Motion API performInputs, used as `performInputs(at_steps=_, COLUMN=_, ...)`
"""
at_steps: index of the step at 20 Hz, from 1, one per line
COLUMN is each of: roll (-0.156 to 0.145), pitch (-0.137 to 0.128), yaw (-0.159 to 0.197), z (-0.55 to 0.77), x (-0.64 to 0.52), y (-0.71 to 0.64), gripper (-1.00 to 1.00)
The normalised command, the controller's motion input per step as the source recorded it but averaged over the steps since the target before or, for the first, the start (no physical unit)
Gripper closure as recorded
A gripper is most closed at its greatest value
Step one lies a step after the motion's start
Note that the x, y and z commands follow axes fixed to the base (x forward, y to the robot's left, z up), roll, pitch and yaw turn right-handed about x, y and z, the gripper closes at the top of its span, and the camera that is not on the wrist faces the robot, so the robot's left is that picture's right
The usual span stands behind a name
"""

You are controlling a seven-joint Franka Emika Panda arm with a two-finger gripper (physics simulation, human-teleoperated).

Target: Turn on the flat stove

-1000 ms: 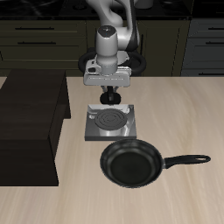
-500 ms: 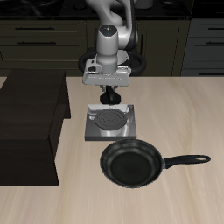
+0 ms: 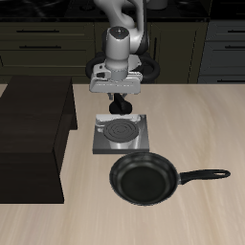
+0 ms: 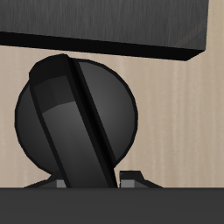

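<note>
The flat stove [image 3: 122, 137] is a small grey square plate with a dark spiral burner coil [image 3: 121, 129], in the middle of the table. Its black knob [image 4: 77, 114] is at the plate's back edge and fills the wrist view, with its raised bar tilted. My gripper [image 3: 120, 103] points straight down over the knob. In the wrist view the gripper [image 4: 94, 182] has its grey fingertips [image 4: 131, 178] against both sides of the knob's bar, shut on it. In the exterior view the knob shows below the fingers.
A black frying pan [image 3: 144, 179] lies just in front of the stove, its long handle [image 3: 206, 175] pointing sideways. A tall dark block [image 3: 33, 134] stands at the table's side beside the stove. Dark cabinets run behind the table.
The gripper's hand has turned and shifted very slightly over the knob. The stove and the pan have not moved.
</note>
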Motion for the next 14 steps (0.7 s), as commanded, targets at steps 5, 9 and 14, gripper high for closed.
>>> performInputs(at_steps=5, roll=-0.019, pitch=-0.002, yaw=0.039, z=0.08, x=0.05, y=-0.10, gripper=1.00)
performInputs(at_steps=9, roll=-0.015, pitch=0.006, yaw=0.069, z=0.13, x=0.13, y=-0.14, gripper=1.00)
performInputs(at_steps=14, roll=-0.038, pitch=-0.012, yaw=0.048, z=0.13, x=0.02, y=-0.20, gripper=1.00)
